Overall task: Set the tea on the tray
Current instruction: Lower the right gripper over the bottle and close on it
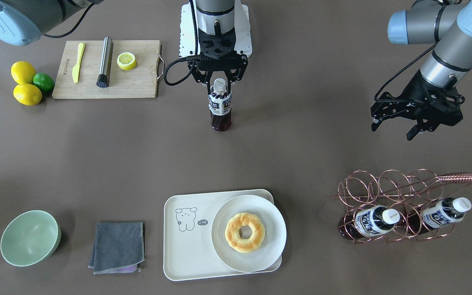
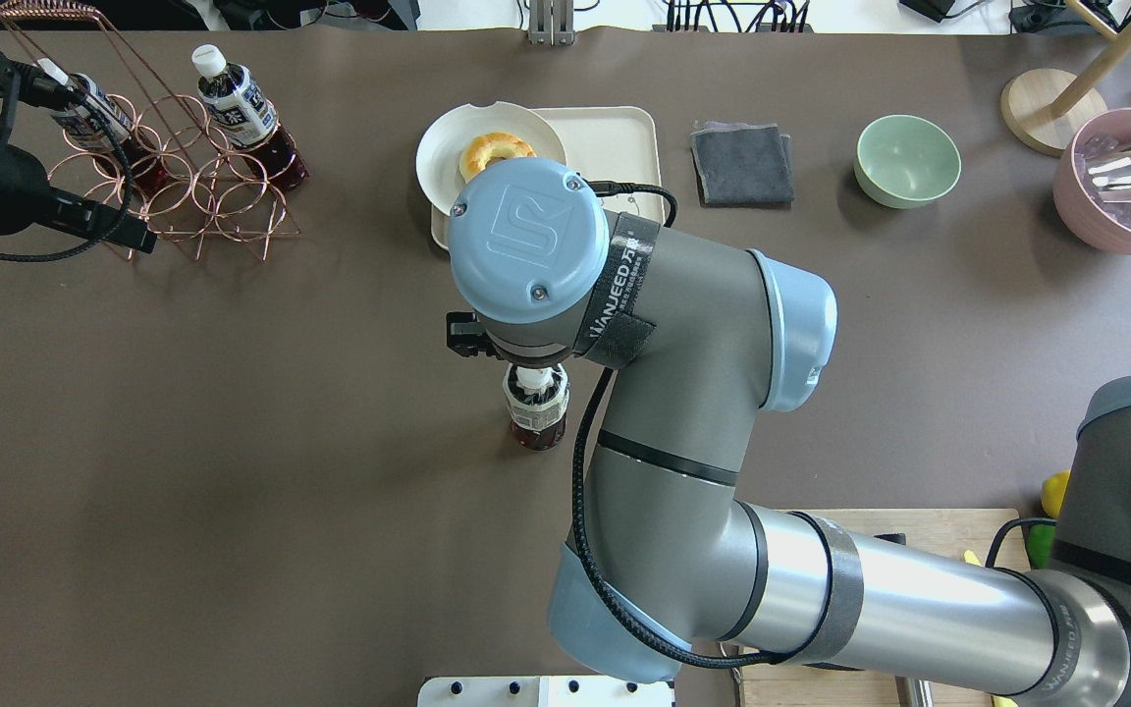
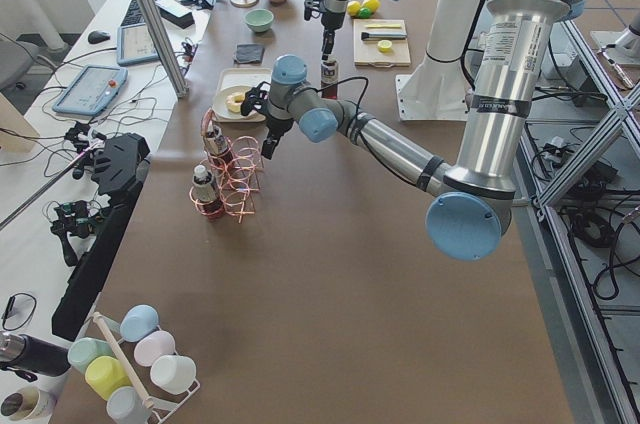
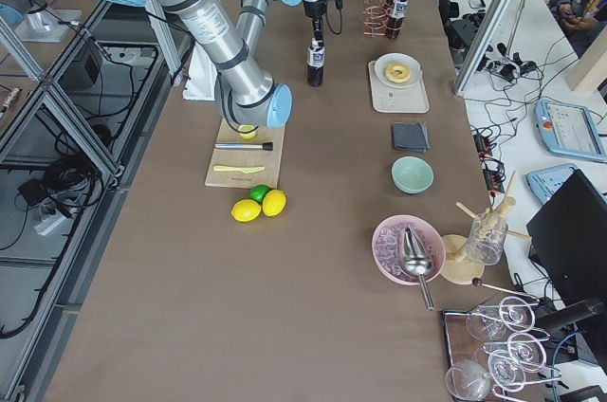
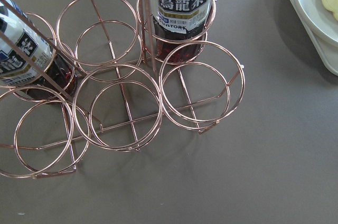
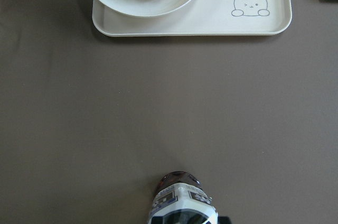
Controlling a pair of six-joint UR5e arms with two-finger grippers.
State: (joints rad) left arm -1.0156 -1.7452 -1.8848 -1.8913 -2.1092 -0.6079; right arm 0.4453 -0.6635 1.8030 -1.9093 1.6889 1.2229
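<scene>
The tea bottle stands upright mid-table, white cap up; it also shows in the overhead view and at the bottom edge of the right wrist view. My right gripper comes down from above, its fingers closing on the bottle's neck and shoulder. The cream tray lies well in front of the bottle, with a rabbit drawing and a round plate holding a doughnut; the right wrist view shows its rim. My left gripper is open and empty, hovering behind the copper rack.
The rack holds two more alike bottles, seen close in the left wrist view. A cutting board with knife, metal cylinder and lemon slice, lemons, a green bowl and a grey cloth lie on my right half.
</scene>
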